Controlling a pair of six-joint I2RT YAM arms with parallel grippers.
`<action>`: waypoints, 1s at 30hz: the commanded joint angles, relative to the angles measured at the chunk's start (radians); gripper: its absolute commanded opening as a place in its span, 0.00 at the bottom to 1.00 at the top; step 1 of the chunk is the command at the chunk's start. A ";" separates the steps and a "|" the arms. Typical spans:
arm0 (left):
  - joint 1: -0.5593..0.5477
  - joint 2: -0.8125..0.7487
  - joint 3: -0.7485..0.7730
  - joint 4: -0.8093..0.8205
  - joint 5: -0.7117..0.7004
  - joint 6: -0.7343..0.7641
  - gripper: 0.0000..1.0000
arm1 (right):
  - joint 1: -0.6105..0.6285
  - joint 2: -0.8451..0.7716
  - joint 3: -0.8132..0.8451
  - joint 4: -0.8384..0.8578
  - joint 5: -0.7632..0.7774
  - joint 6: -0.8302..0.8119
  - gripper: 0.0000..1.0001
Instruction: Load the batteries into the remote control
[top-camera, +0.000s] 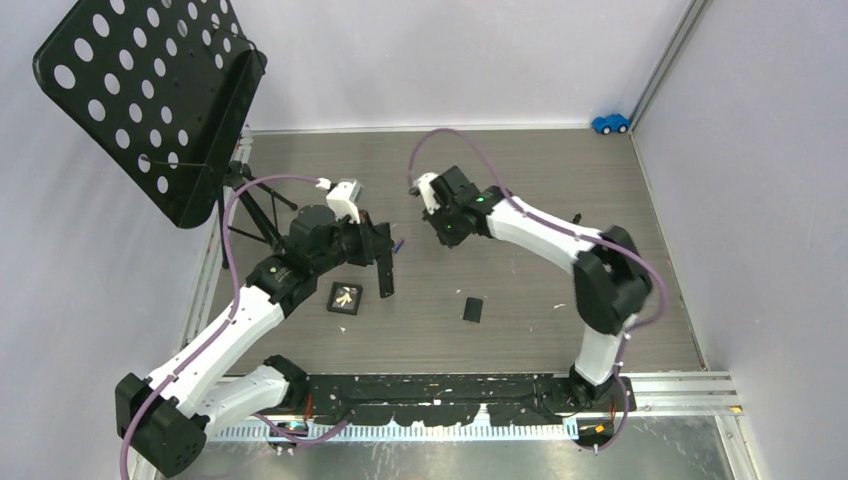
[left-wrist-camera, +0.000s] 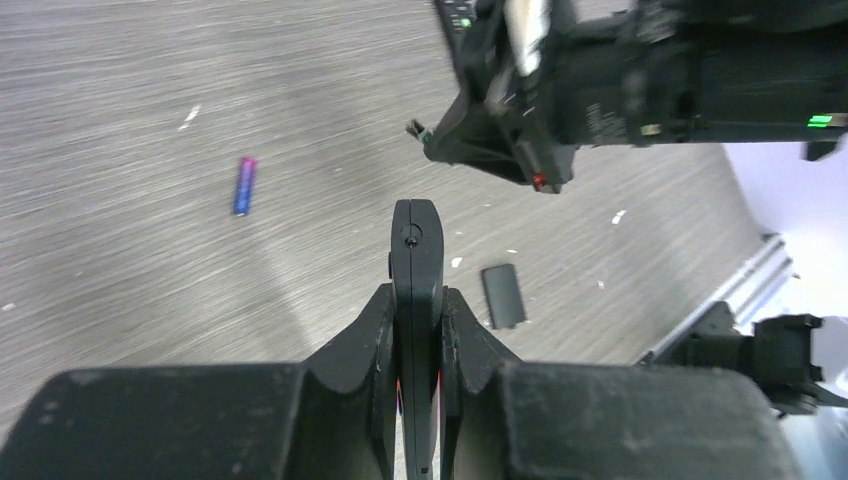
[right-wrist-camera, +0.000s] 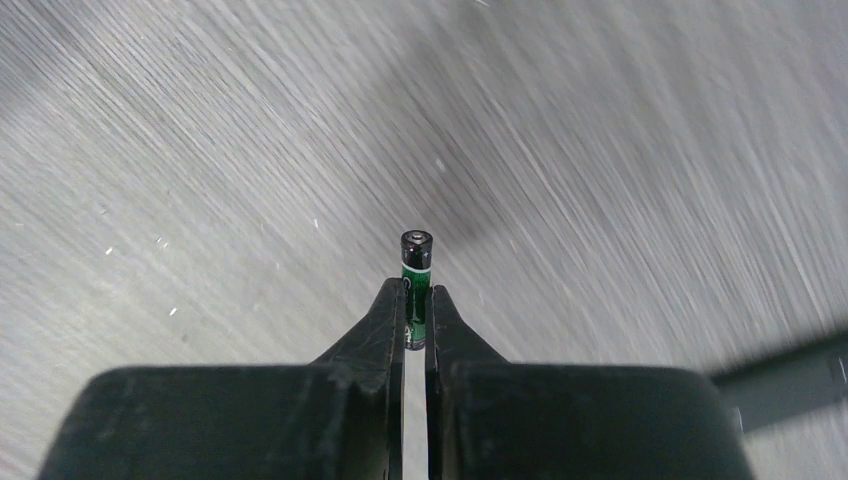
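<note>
My left gripper (left-wrist-camera: 417, 302) is shut on a black remote control (left-wrist-camera: 417, 240), held edge-on above the table; in the top view the remote (top-camera: 384, 272) hangs from the left gripper (top-camera: 378, 248). My right gripper (right-wrist-camera: 416, 292) is shut on a dark green battery (right-wrist-camera: 416, 275) that sticks out past the fingertips. In the top view the right gripper (top-camera: 440, 232) hovers just right of the remote. A blue battery (left-wrist-camera: 244, 186) lies on the table; it also shows in the top view (top-camera: 398, 243). No orange battery is in view.
A small black cover plate (top-camera: 472, 309) lies on the table, also seen in the left wrist view (left-wrist-camera: 502, 296). A black square piece with a white mark (top-camera: 345, 297) lies beneath the left arm. A perforated black music stand (top-camera: 150, 100) stands at the far left. A blue toy car (top-camera: 610, 123) sits in the far right corner.
</note>
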 joint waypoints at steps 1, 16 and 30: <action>0.003 0.030 0.005 0.182 0.157 -0.055 0.00 | 0.002 -0.242 -0.093 0.143 0.105 0.286 0.04; 0.003 0.142 -0.009 0.636 0.261 -0.476 0.00 | 0.097 -0.820 -0.448 0.604 -0.115 0.719 0.07; 0.013 0.236 -0.008 0.903 0.299 -0.726 0.00 | 0.160 -0.910 -0.475 0.494 0.064 0.552 0.08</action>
